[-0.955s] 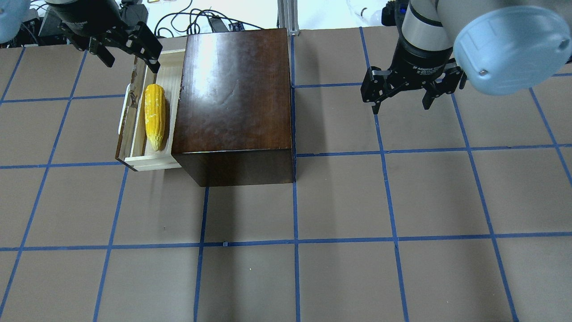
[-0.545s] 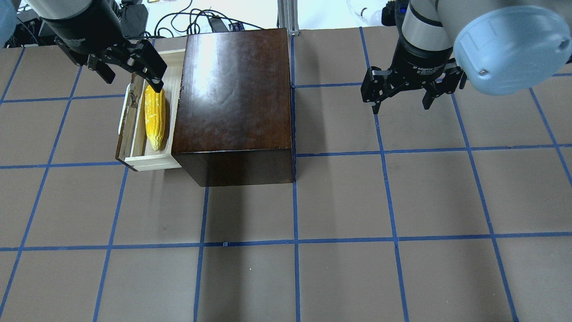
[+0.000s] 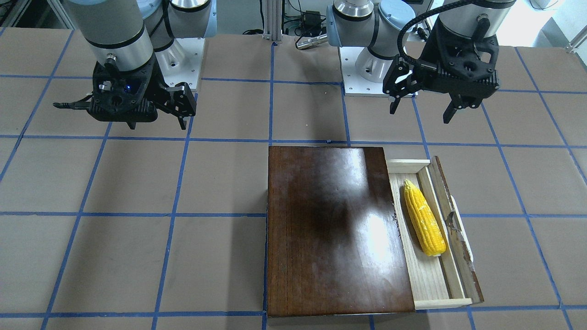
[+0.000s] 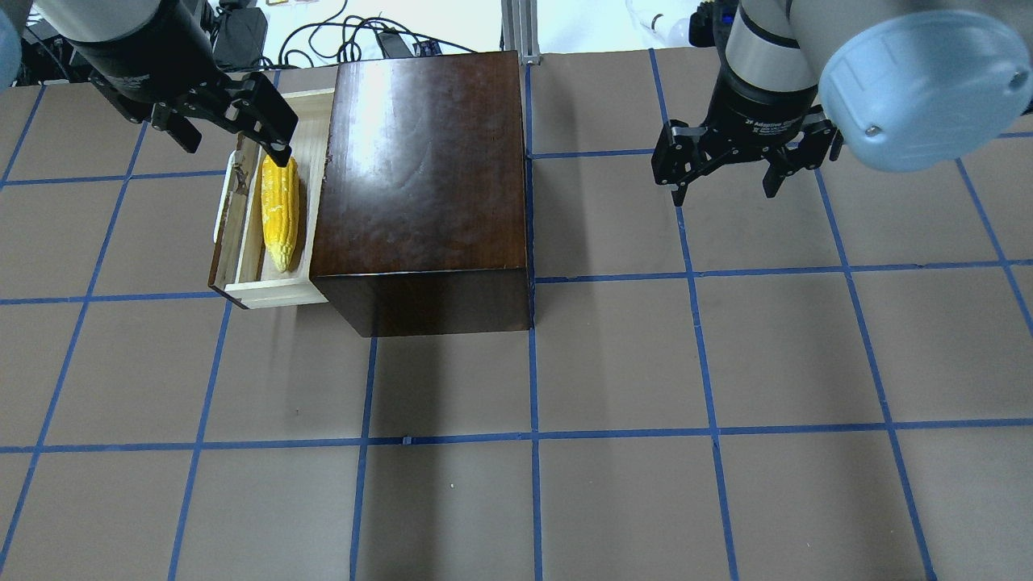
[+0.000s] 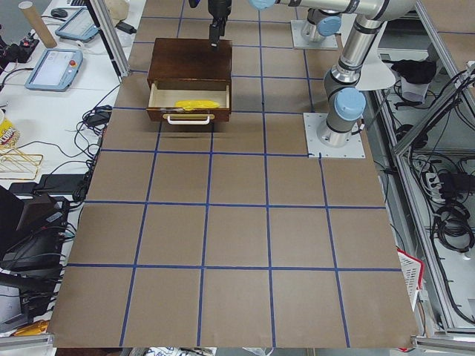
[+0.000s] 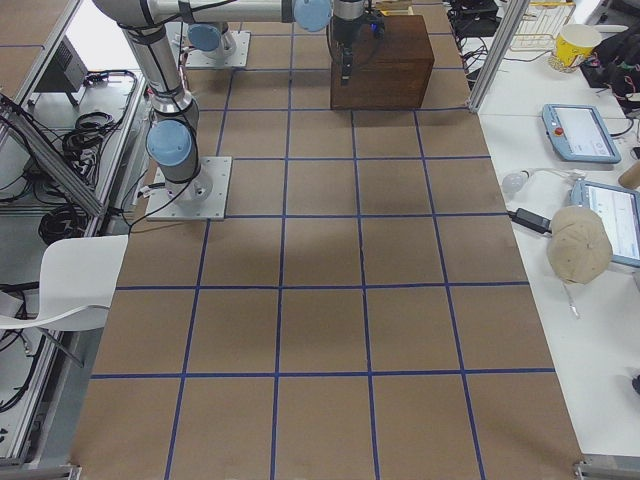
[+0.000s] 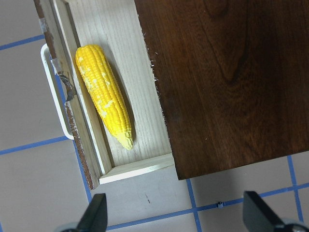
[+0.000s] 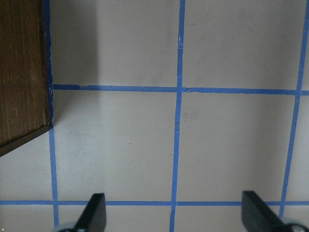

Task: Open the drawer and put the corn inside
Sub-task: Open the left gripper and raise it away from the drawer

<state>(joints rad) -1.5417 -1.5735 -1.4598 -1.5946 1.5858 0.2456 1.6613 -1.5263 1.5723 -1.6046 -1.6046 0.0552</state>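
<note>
The drawer [image 4: 274,292] stands pulled out of the left side of the dark-brown box [image 4: 420,161], its white handle [image 7: 50,96] on the outside. The yellow corn [image 4: 280,211] lies lengthwise in the drawer, also seen in the front view [image 3: 424,220] and the left wrist view [image 7: 104,94]. My left gripper [image 4: 234,135] hovers open and empty above the drawer's far end, clear of the corn. My right gripper [image 4: 724,194] hangs open and empty over bare table, right of the box.
The table is brown with a blue tape grid [image 4: 533,436]. Cables and an aluminium post [image 4: 516,28] lie beyond the far edge behind the box. The box corner shows in the right wrist view [image 8: 21,72].
My left gripper has shifted slightly down the overhead view, over the drawer's far end, still open. The corn, the drawer and the right arm have not moved.
</note>
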